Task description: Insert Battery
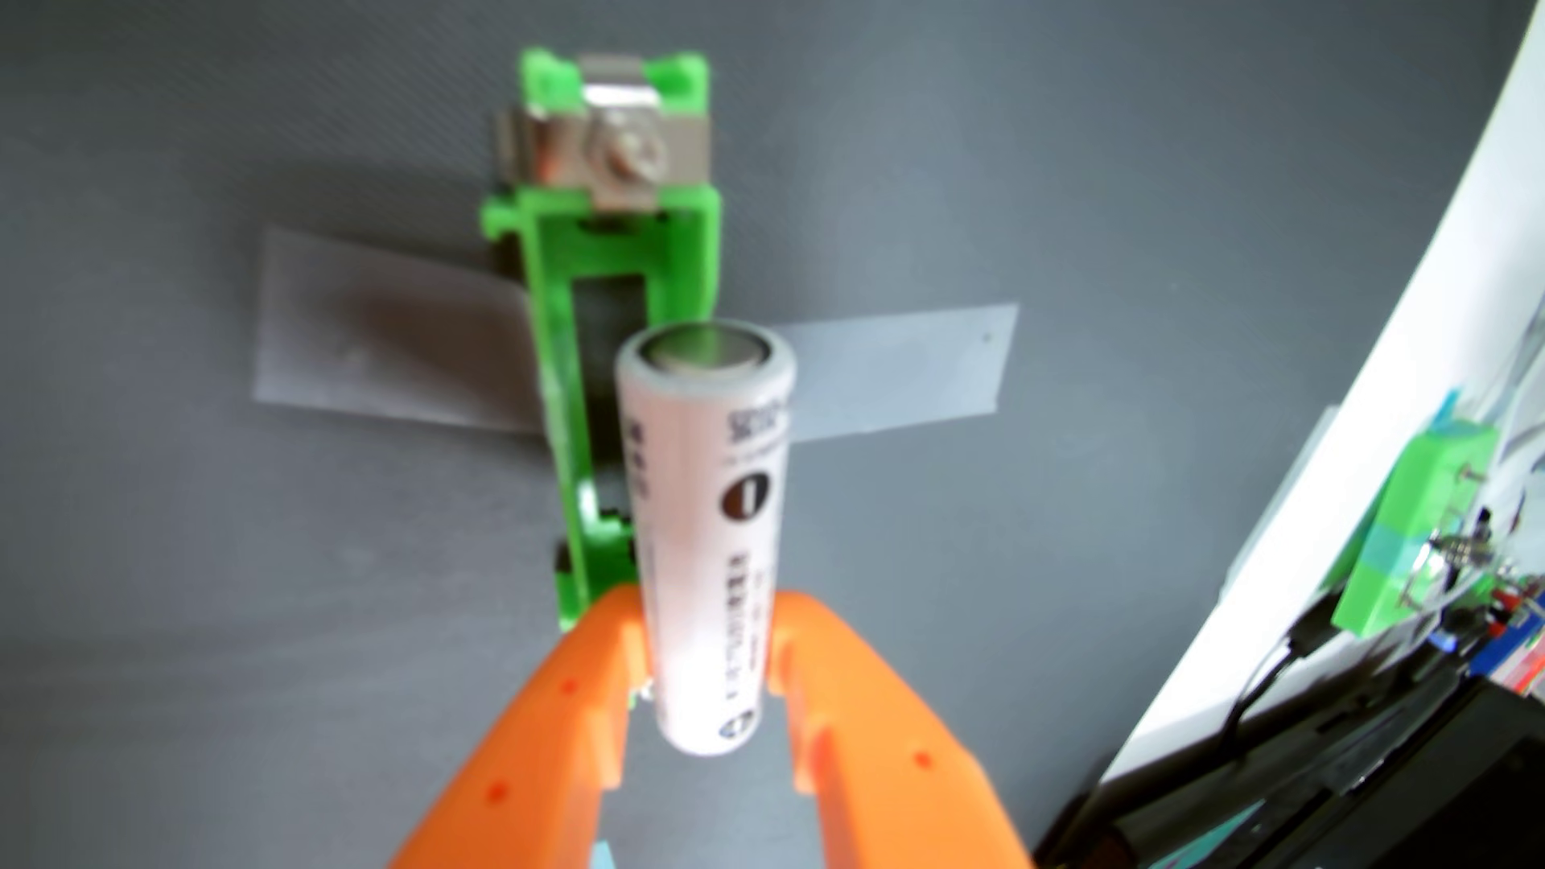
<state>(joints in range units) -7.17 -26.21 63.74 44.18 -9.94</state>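
Observation:
In the wrist view my orange gripper (709, 643) is shut on a white cylindrical battery (706, 518), holding it near its lower end. The battery points up the frame with its flat metal end toward the far side. Beneath and slightly left of it lies a green battery holder (560, 401), taped to the grey mat with clear tape. The holder has a metal contact clip (623, 154) at its far end and an open slot down its middle. The battery covers the holder's right rail and hangs above it; I cannot tell if they touch.
A grey mat (251, 627) covers the table. A white board edge (1254, 518) curves along the right, with another green block (1413, 535), wires and a black device (1338, 794) beyond it.

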